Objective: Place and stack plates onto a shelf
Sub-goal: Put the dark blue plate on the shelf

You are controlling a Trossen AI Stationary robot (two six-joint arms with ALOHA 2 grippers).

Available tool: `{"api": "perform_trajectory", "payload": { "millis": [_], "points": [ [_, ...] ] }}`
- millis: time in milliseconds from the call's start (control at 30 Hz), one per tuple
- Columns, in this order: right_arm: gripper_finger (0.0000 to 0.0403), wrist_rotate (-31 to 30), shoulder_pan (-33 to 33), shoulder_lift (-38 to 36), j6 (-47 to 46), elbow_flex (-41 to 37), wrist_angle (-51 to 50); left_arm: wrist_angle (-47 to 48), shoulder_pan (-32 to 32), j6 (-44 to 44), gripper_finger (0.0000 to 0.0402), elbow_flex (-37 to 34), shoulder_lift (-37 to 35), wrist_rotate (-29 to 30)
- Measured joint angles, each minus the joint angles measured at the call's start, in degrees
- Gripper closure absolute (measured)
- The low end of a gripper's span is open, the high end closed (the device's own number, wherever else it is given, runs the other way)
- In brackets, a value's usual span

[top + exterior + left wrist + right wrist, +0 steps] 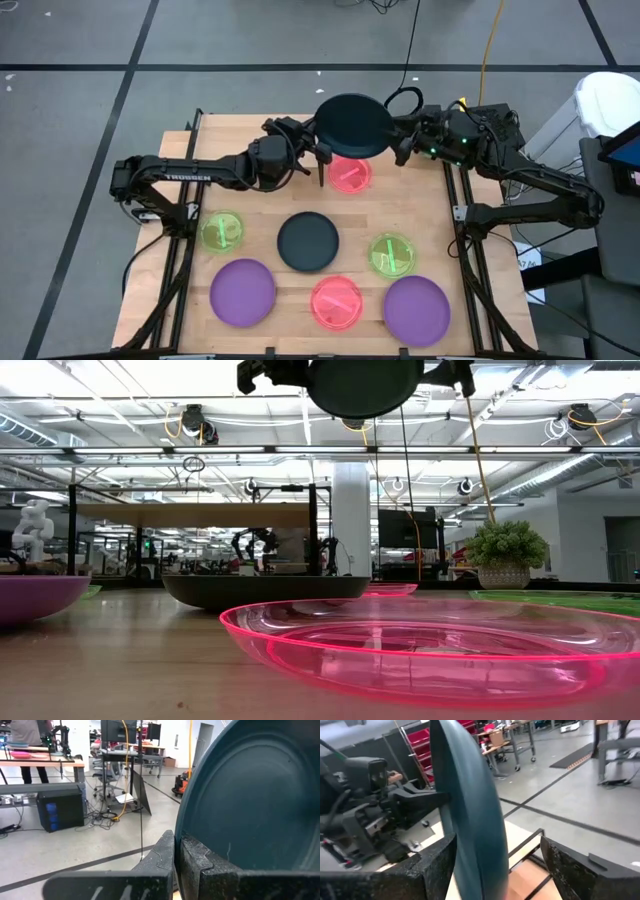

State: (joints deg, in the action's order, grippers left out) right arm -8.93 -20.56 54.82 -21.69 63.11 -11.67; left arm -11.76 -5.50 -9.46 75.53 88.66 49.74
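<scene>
Above the far edge of the tabletop (262, 288), raised between both arms: one dark teal plate (352, 125). At its left rim, left gripper (312, 130) clamped shut on the plate, holding it. At its right rim, right gripper (400, 135) with jaws spread wide, one finger on each side of the rim, not pinching. Directly below, a pink plate (350, 175) on the tabletop. Nearer the front, left to right: green plate (222, 232), purple plate (243, 292), second dark plate (308, 242), pink plate (336, 301), green plate (392, 254), purple plate (416, 310). Raised plate cut off at the top in the low view. No shelf discernible on the tabletop in any view.
</scene>
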Motion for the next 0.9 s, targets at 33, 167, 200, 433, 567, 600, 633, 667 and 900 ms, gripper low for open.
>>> {"api": "perform_trajectory", "payload": {
  "millis": [33, 167, 200, 433, 567, 600, 633, 667, 900],
  "points": [
    [0.0134, 0.10, 0.00, -0.03, -0.70, 0.00, 0.05, 0.14, 0.00, -0.04, 0.0392, 0.00, 0.00, 0.05],
    [0.0125, 1.54, 0.00, -0.14, -3.96, 0.00, -0.08, 2.72, -0.45, -0.25, 0.0392, 0.00, -0.75, 1.40],
    [0.0124, 1.67, 0.00, -0.14, -4.42, 0.00, -0.06, 3.46, -0.66, -0.35, 0.0392, 0.00, -1.26, 1.52],
    [0.0129, 1.73, 0.02, -0.43, -4.84, 0.00, -0.22, 13.64, -1.00, -0.15, 0.0392, -0.02, -7.10, 2.20],
    [0.0130, 1.73, 0.02, -0.43, -4.72, 0.00, -0.25, 20.39, -1.09, -2.12, 0.0392, -0.04, -10.98, 2.82],
    [0.0130, 1.73, 0.02, -0.43, -4.72, 0.00, -0.29, 21.43, -1.09, -2.88, 0.0392, -0.04, -11.66, 3.37],
    [0.0130, 1.73, 0.02, -0.43, -4.71, 0.00, -0.37, 22.51, -1.09, -4.10, 0.0392, -0.02, -12.39, 3.76],
    [0.0130, 1.73, 0.02, -0.43, -4.70, 0.00, -0.44, 24.72, -1.09, -5.58, 0.0392, 0.00, -13.39, 4.29],
    [0.0130, 3.31, 0.02, -0.40, -4.79, 0.00, -0.60, 39.43, -1.79, -20.04, 0.0392, -0.04, -18.84, 6.33]
  ]
}}
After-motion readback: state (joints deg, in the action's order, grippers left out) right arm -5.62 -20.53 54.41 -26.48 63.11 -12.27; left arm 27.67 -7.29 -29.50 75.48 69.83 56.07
